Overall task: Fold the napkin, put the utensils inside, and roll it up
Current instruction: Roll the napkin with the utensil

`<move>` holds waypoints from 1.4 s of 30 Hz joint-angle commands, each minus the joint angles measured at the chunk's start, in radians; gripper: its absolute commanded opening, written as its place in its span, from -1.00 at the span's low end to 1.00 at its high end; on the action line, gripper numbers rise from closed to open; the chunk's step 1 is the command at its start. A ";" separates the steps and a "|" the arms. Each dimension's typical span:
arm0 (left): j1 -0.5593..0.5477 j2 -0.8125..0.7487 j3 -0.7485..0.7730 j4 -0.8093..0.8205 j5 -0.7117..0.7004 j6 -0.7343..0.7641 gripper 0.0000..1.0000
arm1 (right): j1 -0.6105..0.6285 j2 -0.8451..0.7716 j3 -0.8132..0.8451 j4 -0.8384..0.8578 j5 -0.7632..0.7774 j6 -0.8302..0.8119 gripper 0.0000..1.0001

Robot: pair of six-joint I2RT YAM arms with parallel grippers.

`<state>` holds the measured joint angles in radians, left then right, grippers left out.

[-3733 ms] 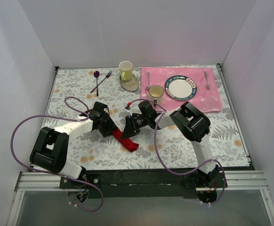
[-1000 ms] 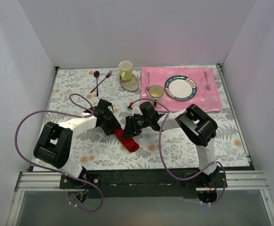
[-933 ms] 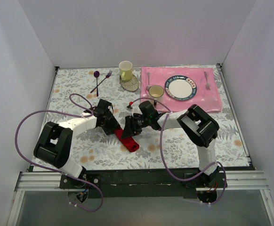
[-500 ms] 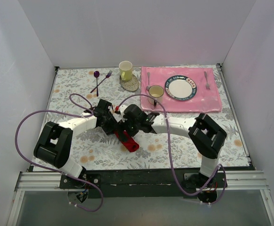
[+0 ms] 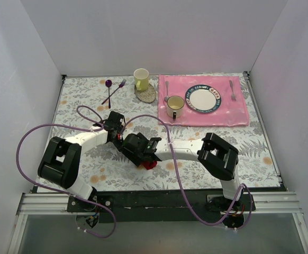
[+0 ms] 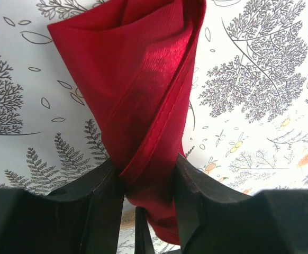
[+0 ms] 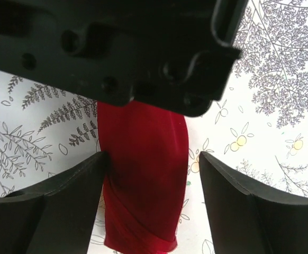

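The red napkin (image 6: 143, 100) lies on the table (image 5: 260, 153) as a long thin bundle, down between the two arms. The left gripper (image 6: 146, 182) pinches one end of it tight. The right gripper (image 7: 151, 177) has its fingers spread wide, one on each side of the bundle, not squeezing. I can see forks elsewhere on the table. I think the roll needs tightening: close the right fingers softly, then turn slowly so nothing slips out.

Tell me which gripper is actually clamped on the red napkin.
The left gripper: its fingers pinch the napkin. The right gripper stands open, one finger on either side of the cloth.
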<state>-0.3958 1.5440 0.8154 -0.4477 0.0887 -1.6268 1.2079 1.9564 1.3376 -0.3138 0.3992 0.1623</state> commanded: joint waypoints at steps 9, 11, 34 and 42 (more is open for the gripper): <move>-0.021 -0.058 0.011 -0.016 -0.013 0.025 -0.06 | -0.036 -0.004 -0.057 0.085 -0.150 0.017 0.07; -0.021 -0.081 0.024 -0.031 -0.040 0.038 0.10 | -0.074 -0.025 -0.081 0.122 -0.210 0.032 -0.04; -0.020 -0.090 0.030 0.021 0.016 0.048 0.42 | -0.426 0.070 -0.325 0.728 -1.136 0.526 -0.19; -0.038 -0.016 0.056 -0.034 -0.001 0.030 0.42 | -0.435 0.067 -0.345 0.781 -1.119 0.575 -0.16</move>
<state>-0.4206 1.5166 0.8410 -0.4549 0.0834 -1.5864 0.7750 2.0151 1.0157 0.3851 -0.7006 0.6926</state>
